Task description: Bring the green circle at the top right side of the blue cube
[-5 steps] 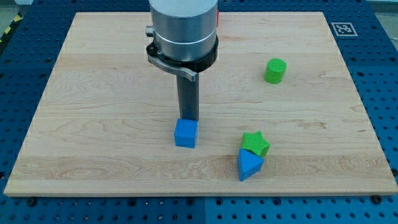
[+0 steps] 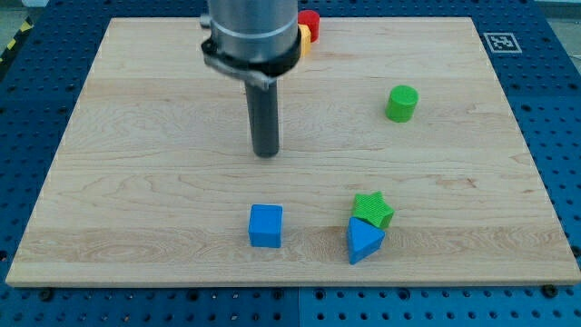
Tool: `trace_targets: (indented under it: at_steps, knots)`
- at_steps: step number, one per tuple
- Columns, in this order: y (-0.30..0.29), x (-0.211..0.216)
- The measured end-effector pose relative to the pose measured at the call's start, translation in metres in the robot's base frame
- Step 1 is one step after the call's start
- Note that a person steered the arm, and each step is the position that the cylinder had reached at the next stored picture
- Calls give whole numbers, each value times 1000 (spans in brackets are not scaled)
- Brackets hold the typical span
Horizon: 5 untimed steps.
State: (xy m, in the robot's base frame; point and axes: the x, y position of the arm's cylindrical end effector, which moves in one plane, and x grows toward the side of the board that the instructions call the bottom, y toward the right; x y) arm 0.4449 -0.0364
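Note:
The green circle [image 2: 401, 103] is a short green cylinder standing at the view's upper right of the wooden board [image 2: 136, 182]. The blue cube [image 2: 266, 225] sits near the board's lower middle. My tip [image 2: 266, 153] is above the blue cube in the view, clear of it with a gap, and well to the left of the green circle. It touches no block.
A green star [image 2: 373, 209] rests against a blue triangle [image 2: 364, 242] to the right of the blue cube. A red block [image 2: 309, 21] and a yellow block [image 2: 303, 38] peek out behind the arm at the board's top edge.
My tip has moved up the view, away from the blue cube it was touching. The blue cube sits slightly lower and further left than before. The red and yellow blocks now show.

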Motion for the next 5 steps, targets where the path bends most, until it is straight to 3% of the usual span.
trace_targets:
  at_steps: [3, 5]
  knots:
    - [9, -97]
    - [93, -101]
